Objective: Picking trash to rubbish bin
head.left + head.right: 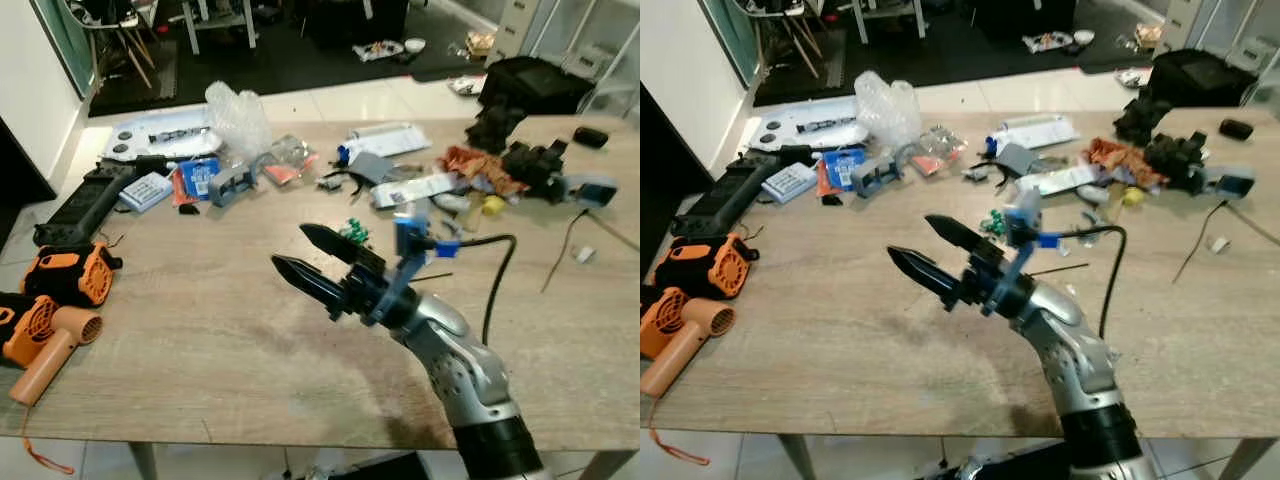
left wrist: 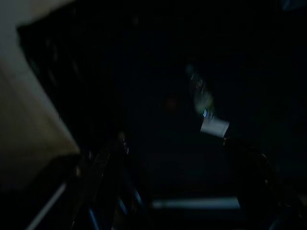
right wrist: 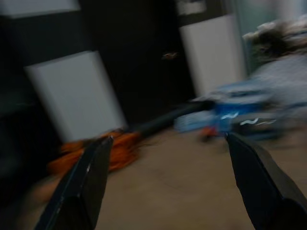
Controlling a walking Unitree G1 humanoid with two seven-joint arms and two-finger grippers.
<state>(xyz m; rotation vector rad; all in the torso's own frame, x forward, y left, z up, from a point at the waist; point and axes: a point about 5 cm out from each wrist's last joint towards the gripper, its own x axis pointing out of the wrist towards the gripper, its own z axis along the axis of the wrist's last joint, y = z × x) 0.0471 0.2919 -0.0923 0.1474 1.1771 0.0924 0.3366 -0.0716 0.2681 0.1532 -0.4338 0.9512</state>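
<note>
Trash (image 1: 400, 165) lies strewn along the far side of the wooden table (image 1: 200, 340): a clear plastic bag (image 1: 237, 118) at far left-centre, blue and orange packets (image 1: 197, 180) just beside it, white wrappers (image 1: 385, 140) and grey scraps further right, an orange-brown crumpled piece (image 1: 475, 163) near black gear (image 1: 530, 160) at the far right. A small green item (image 1: 352, 232) sits just beyond the gripper, close to the base of the upper finger.

Right gripper (image 1: 305, 253) hovers over the table's middle, above bare wood, pointing toward the robot's left. Fingers (image 1: 310, 282) spread apart, nothing between them. Right wrist view is blurred; both black fingers (image 3: 84, 184) stand wide apart with tabletop between, orange and blue shapes beyond. A black cable (image 1: 495, 275) loops from the wrist.

Left edge of table: two orange blowers (image 1: 60, 290), one with a tan handle, a long black device (image 1: 85, 205) behind them, a white flat object (image 1: 160, 135) at the far left corner.

Left wrist view is very dark and blurred; left gripper's state cannot be told.
</note>
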